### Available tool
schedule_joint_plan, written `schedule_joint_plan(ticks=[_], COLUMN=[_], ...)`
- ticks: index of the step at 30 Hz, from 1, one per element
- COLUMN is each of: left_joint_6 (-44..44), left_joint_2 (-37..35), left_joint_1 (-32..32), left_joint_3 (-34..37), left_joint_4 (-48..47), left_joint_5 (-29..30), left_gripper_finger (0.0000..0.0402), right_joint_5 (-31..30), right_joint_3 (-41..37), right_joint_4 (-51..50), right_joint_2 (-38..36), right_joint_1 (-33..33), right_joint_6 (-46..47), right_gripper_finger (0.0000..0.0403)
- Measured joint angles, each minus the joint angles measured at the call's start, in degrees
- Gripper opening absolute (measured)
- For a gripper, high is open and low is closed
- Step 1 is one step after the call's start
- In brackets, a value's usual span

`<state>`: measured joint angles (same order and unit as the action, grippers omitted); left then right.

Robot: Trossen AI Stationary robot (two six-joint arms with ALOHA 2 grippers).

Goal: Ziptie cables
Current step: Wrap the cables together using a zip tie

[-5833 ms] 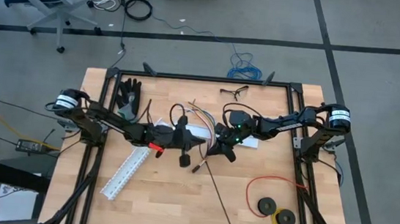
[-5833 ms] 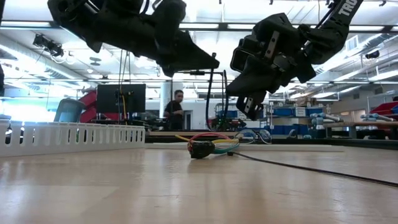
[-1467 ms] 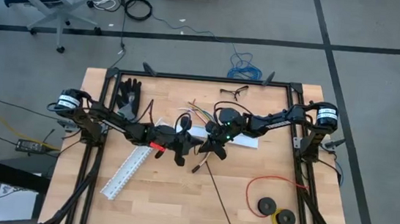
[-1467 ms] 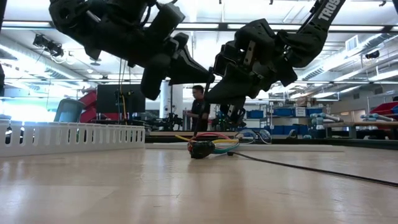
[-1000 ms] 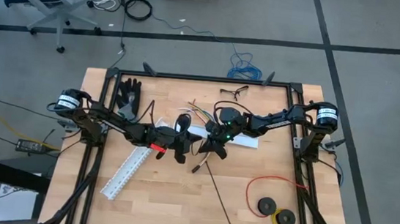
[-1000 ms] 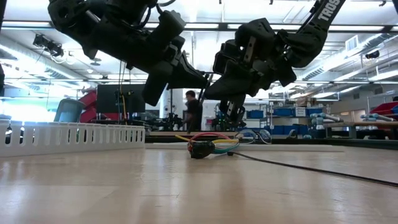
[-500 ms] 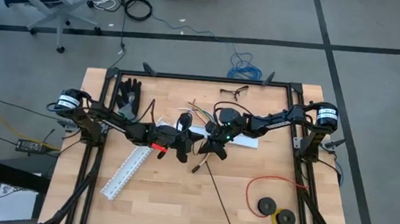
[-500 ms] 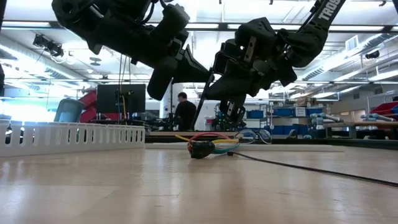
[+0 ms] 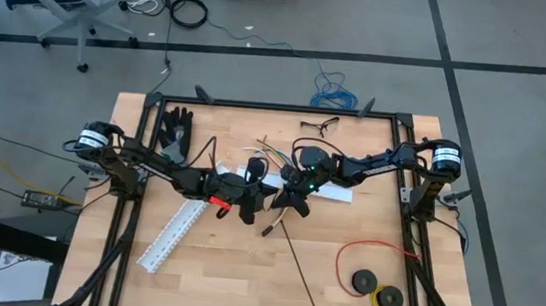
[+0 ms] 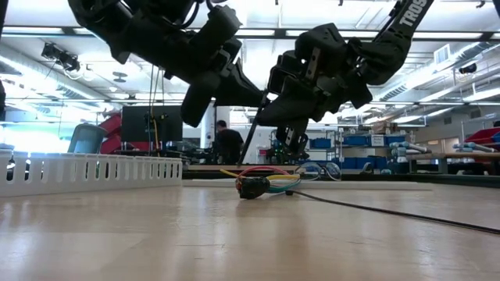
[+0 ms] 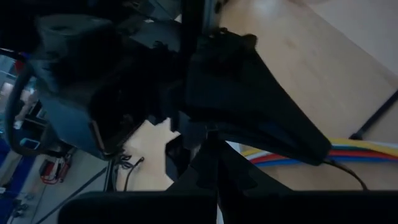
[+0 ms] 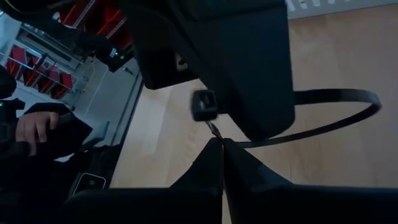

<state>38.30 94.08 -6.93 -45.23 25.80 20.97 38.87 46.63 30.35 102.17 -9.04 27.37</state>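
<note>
Both arms meet over the middle of the bench (image 9: 341,280), raised well clear of the wood. The left gripper (image 9: 253,186) and the right gripper (image 9: 289,193) sit just beside each other, tips nearly facing. In the right wrist view a black zip tie (image 12: 336,121) is bent into an open loop, its small square head (image 12: 204,104) lying next to the other arm's finger. The right gripper's fingers look pressed together on the tie's thin tail. The left gripper also looks closed, with the tie at its tip, though I cannot tell for certain that it is pinching it.

The cables (image 10: 269,183) lie flat on the bench, directly beneath the two grippers and a little toward the back edge. In the high view the coloured wires (image 9: 275,153) fan out toward the rear, while the small dark plug (image 10: 251,188) points toward the front. So the bundle's long axis runs roughly front to back, across the line joining the two grippers. The loop hangs above the bundle, not around it.

Judging from this, the loop must come down and pass under the wires. Both grippers are about equally near. A white slotted channel (image 9: 173,234) lies well apart, on the left.
</note>
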Motion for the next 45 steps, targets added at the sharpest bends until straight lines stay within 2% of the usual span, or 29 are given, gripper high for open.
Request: schedule_joint_plan(ticks=[14, 25, 34, 39, 45], left_joint_6=[-0.19, -1.46, -4.38, -5.88, -7.5], left_joint_2=[0.0, -0.03, -0.04, -0.04, -0.02], left_joint_1=[-0.37, -1.49, -1.52, -1.52, -1.52], left_joint_3=[-0.02, -0.02, -0.02, -0.02, 0.02], left_joint_4=[-2.98, -6.33, -9.78, -11.4, -11.67], left_joint_5=[0.25, 5.14, 4.9, 4.9, 4.94], left_gripper_finger=[0.0, 0.0, 0.0, 0.0, 0.0], right_joint_5=[1.28, 0.4, -0.02, 0.09, 0.08], right_joint_3=[-0.01, -0.02, -0.02, -0.02, -0.02], right_joint_4=[3.12, 1.98, 2.27, 1.52, 0.7], right_joint_2=[0.0, -0.02, -0.02, -0.02, -0.02], right_joint_1=[-0.89, -4.35, -4.37, -4.51, -5.54], right_joint_6=[1.57, 4.58, -0.74, -3.47, -5.85], right_gripper_finger=[0.0, 0.0, 0.0002, 0.0017, 0.0059])
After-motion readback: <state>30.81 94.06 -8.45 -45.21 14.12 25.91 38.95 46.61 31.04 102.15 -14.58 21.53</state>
